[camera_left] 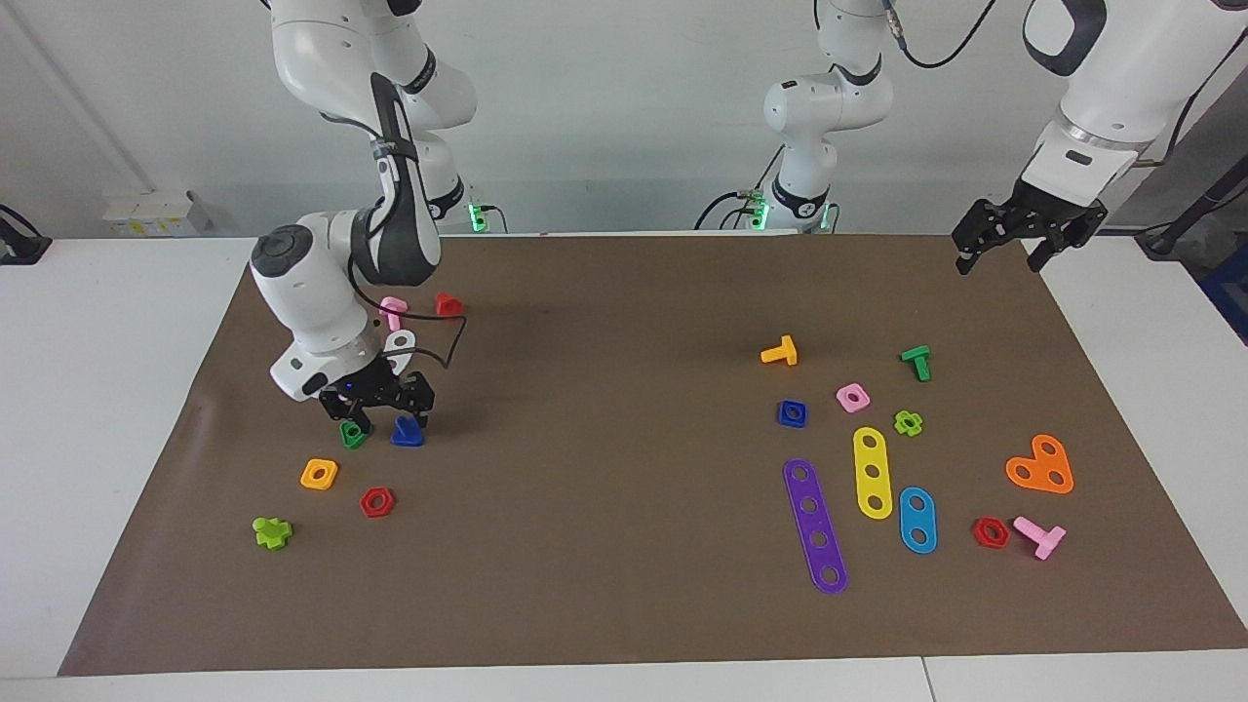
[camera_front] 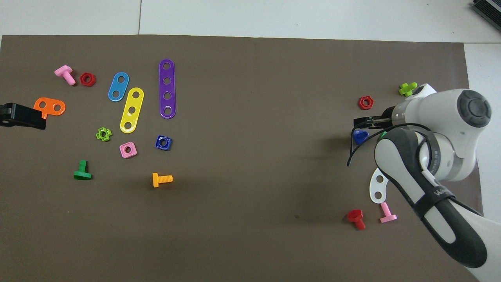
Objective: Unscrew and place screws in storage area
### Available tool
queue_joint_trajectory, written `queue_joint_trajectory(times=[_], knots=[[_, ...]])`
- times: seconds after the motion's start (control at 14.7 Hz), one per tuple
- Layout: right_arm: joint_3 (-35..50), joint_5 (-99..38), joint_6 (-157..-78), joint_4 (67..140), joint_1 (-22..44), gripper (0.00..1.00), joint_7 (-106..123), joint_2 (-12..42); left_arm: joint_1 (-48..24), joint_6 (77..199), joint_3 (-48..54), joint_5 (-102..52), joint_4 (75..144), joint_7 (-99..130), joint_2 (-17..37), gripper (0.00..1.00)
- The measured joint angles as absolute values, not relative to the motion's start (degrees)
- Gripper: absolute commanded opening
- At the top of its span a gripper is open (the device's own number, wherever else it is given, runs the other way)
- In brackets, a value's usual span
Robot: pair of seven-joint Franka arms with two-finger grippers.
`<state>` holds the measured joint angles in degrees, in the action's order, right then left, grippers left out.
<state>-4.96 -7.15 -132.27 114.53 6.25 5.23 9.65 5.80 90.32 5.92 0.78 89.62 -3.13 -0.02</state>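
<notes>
The dark-blue bolt (camera_left: 408, 432) with the triangular head lies on the brown mat (camera_left: 604, 546) at the right arm's end, beside a green triangular nut (camera_left: 352, 434). It also shows in the overhead view (camera_front: 360, 136). My right gripper (camera_left: 387, 417) is open just above these two pieces, and its fingers touch neither. In the overhead view one black finger (camera_front: 363, 122) pokes out from under the arm. My left gripper (camera_left: 1002, 261) is open and empty, and waits in the air over the mat's corner at the left arm's end. It also shows in the overhead view (camera_front: 21, 116).
An orange nut (camera_left: 319, 474), a red hex nut (camera_left: 376, 501) and a light-green cross nut (camera_left: 272, 531) lie near the blue bolt. A white plate (camera_front: 377, 185), a pink bolt (camera_front: 387, 213) and a red bolt (camera_front: 356, 218) lie nearer the robots. Strips, nuts and bolts lie around a flat blue nut (camera_left: 792, 413).
</notes>
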Motion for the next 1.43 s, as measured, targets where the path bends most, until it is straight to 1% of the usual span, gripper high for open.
queue_joint_trajectory(times=[0.14, 0.34, 0.48, 0.61, 0.82, 1.09, 1.3, 1.43], knots=[[-5.36, -2.78, -125.97, 111.23, 5.94, 1.0, 4.05, 5.27, 5.8, 90.33, 5.92, 0.78, 89.62, -3.13, -0.02, 1.0], [-5.34, -0.49, -113.53, 106.34, 5.84, 1.0, -2.08, -0.6, 5.8, 90.32, 5.92, 0.78, 89.62, -3.13, -0.02, 1.0], [-5.33, -0.43, -105.96, 102.78, 5.84, 1.0, -7.06, -2.8, 5.8, 90.33, 5.92, 0.78, 89.62, -3.13, -0.02, 1.0], [-5.3, -0.41, -99.94, 99.19, 5.84, 1.0, -11.17, -3.92, 5.8, 90.32, 5.92, 0.78, 89.62, -3.13, -0.02, 1.0], [-5.31, -0.4, -96.13, 97.15, 5.36, 1.0, -12.55, -5.21, 5.8, 90.33, 5.92, 0.78, 89.62, -3.13, -0.02, 1.0], [-1.58, 0.28, -95.41, 97.13, -0.04, 1.0, -9.35, -5.43, 5.8, 90.33, 5.92, 0.78, 89.62, -3.13, -0.02, 1.0], [-0.48, 1.32, -89.98, 94.54, -2.35, 1.0, -6.67, -5.42, 5.8, 90.32, 5.92, 0.78, 89.62, -3.13, -0.02, 1.0], [-0.4, 1.2, -88.74, 93.31, -3.3, 1.0, -4.76, -5.4, 5.8, 90.32, 5.92, 0.78, 89.62, -3.13, -0.02, 1.0]])
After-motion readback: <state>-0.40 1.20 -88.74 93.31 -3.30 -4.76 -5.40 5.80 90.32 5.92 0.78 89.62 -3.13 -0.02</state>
